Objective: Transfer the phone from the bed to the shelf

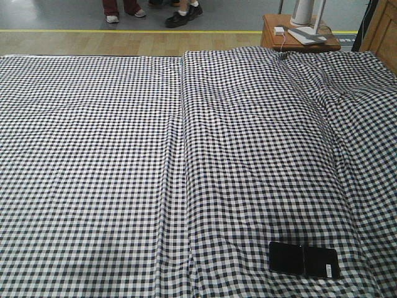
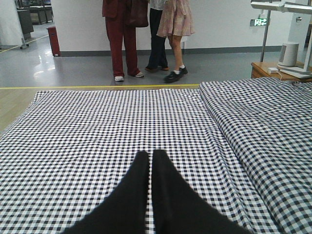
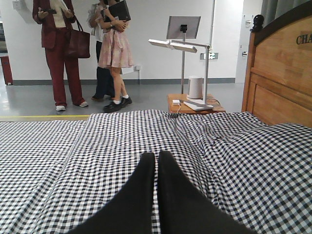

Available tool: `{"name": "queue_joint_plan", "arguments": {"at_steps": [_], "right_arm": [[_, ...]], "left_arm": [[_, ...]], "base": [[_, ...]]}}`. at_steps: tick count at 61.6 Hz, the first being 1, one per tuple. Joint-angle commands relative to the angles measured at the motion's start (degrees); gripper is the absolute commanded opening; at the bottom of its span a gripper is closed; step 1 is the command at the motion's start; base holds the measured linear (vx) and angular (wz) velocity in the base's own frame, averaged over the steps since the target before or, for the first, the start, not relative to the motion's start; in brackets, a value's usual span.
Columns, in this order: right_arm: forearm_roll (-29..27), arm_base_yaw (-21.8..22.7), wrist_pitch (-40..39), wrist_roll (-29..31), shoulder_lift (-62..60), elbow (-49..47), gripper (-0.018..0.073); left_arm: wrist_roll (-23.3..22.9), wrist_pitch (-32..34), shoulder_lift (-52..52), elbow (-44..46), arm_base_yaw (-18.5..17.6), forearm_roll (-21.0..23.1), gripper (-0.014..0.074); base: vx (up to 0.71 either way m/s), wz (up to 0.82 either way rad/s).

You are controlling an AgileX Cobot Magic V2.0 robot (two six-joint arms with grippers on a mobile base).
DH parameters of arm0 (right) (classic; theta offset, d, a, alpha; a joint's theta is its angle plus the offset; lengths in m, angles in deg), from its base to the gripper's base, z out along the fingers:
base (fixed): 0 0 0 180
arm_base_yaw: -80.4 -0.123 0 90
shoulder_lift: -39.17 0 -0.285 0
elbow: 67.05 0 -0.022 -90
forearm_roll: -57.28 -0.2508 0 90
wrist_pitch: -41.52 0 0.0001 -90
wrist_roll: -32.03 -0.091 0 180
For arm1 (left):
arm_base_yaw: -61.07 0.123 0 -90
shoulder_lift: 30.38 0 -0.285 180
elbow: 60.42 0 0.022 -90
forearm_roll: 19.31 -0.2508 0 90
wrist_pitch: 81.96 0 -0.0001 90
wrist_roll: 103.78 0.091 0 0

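Pincers first: how do they stand?

— The left pincer [image 2: 150, 158] has its black tapered fingers pressed together with nothing between them, and the right pincer [image 3: 156, 160] is the same. Both hang low over the bed [image 1: 93, 161], pointing along it.

Why idle there, you reckon?

— I'd judge the pickup hasn't begun. The phone [image 1: 303, 259] lies flat by the bed's near right corner, and neither wrist view catches it.

What's it like to grip?

— It's a thin, glossy black slab with a crease across the middle and a small white sticker at one end. Lying flat on soft checked cloth, it offers little edge, so the fingers would likely have to press into the fabric. The gingham wrinkles toward the far right corner, and a seam fold runs lengthwise.

And the shelf?

— Not in view. There's only a reddish side table [image 1: 301, 34] past the far edge and a wooden headboard [image 3: 278, 78].
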Motion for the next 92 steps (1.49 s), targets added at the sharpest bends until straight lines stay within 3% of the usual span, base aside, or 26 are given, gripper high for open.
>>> {"name": "queue_joint_plan", "arguments": {"at_steps": [1,92], "right_arm": [[0.73,0.21,-4.17,0.0,-0.66,0.24,-0.0005],[0.73,0.21,-7.03,0.0,-0.66,0.12,-0.0005]], "left_arm": [[-0.33,4.15,-0.77,1.22,-0.2,0.52,0.0001],[-0.33,4.15,-0.77,1.22,-0.2,0.52,0.0001]], "base": [[0.0,0.0],[0.0,0.0]]}}
